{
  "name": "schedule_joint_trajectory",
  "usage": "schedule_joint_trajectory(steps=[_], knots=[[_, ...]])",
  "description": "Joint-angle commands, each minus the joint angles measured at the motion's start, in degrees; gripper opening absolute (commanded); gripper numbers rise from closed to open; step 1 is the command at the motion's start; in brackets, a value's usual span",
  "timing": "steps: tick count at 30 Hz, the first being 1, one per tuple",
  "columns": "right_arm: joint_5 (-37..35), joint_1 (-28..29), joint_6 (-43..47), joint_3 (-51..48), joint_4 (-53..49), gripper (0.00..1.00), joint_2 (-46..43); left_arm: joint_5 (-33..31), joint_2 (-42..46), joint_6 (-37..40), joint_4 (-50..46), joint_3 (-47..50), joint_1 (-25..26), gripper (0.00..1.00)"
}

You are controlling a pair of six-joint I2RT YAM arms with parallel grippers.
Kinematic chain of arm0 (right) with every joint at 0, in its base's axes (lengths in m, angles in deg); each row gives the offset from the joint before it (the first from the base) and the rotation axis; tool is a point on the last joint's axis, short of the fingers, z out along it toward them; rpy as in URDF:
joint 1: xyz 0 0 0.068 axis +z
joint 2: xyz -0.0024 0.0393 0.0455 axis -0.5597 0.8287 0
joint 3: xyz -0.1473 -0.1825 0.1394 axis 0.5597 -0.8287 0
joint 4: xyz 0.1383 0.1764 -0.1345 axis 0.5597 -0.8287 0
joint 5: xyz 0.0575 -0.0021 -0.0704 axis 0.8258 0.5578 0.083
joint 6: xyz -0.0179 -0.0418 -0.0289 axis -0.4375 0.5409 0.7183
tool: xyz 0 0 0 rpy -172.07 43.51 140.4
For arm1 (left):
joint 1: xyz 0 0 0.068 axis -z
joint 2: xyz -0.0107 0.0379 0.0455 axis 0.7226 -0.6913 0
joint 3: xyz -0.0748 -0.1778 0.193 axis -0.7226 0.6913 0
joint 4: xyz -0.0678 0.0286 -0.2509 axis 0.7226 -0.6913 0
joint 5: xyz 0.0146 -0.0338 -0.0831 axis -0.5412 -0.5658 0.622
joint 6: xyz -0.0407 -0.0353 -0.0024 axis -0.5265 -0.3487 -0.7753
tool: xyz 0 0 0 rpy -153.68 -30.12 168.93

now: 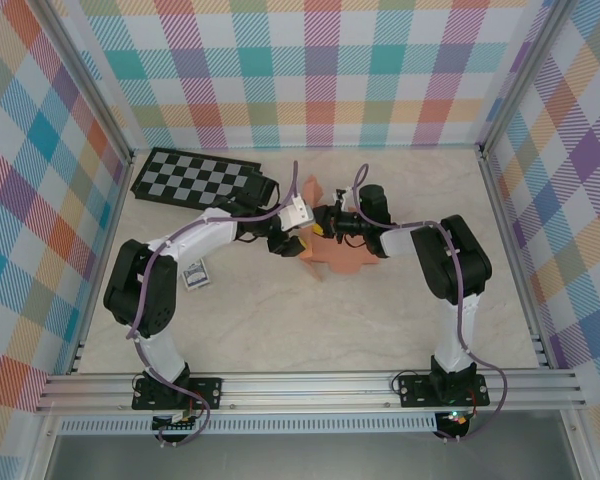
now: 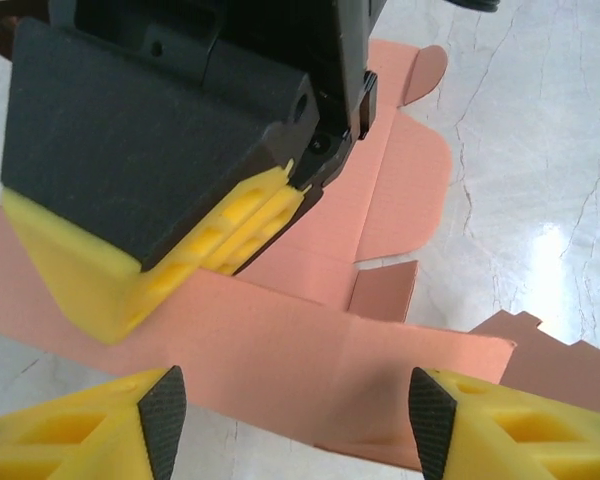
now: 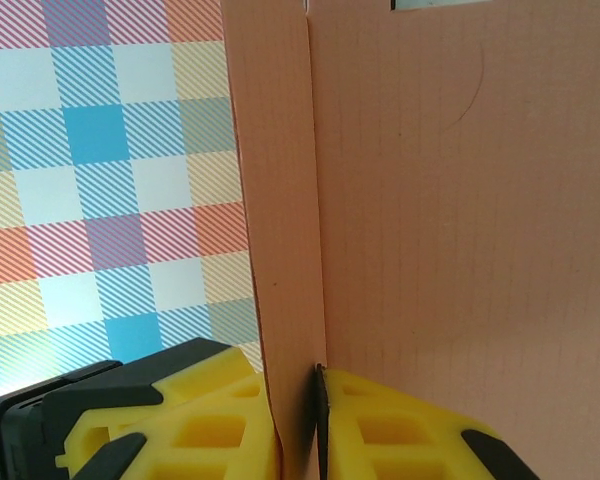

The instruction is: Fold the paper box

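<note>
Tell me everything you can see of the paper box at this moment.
The paper box is a flat-cut sheet of thin salmon-orange card with creases, rounded flaps and small tabs, only partly folded. It lies on the pale table near its middle. The right tool pinches a raised panel; the open left tool hovers at that panel.

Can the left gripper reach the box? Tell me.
Probably yes: the left gripper holds open jaws astride a strip of the box, nothing between. The right gripper, shut on a panel just beyond, crowds it.
</note>
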Motion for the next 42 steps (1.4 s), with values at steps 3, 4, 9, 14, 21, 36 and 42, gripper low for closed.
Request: schedule_joint_trajectory(steps=[3, 4, 9, 14, 21, 36, 42], knots=[[0.5, -0.2, -0.9, 1.0, -0.1, 0.16, 0.9, -2.7, -1.8, 1.0, 4.4, 0.2, 3.1, 0.65], [0.3, -0.2, -1.0, 0.9, -0.1, 0.16, 0.9, -3.6, -2.2, 1.3, 4.7, 0.1, 3.6, 0.64], [-0.5, -0.2, -2.3, -0.4, 1.2, 0.16, 0.8, -7.6, -2.3, 4.0, 5.3, 0.5, 5.7, 0.65], [-1.9, -0.2, -4.7, -1.6, 2.0, 0.16, 1.3, -13.6, -0.4, 6.8, 10.0, 3.6, 7.2, 0.65], [-2.7, -0.2, -6.6, -1.6, 2.0, 0.17, 1.4, -16.0, 3.1, 7.1, 12.7, 5.8, 7.3, 0.65], [-1.9, -0.3, -9.0, -1.7, 7.4, 0.14, 1.7, -2.1, 23.8, -16.9, 23.1, 25.1, -1.6, 0.66], [-1.0, -1.7, -12.4, -3.9, 17.0, 0.14, 3.4, -0.8, 22.3, -26.9, 31.0, 31.4, -2.6, 0.67]])
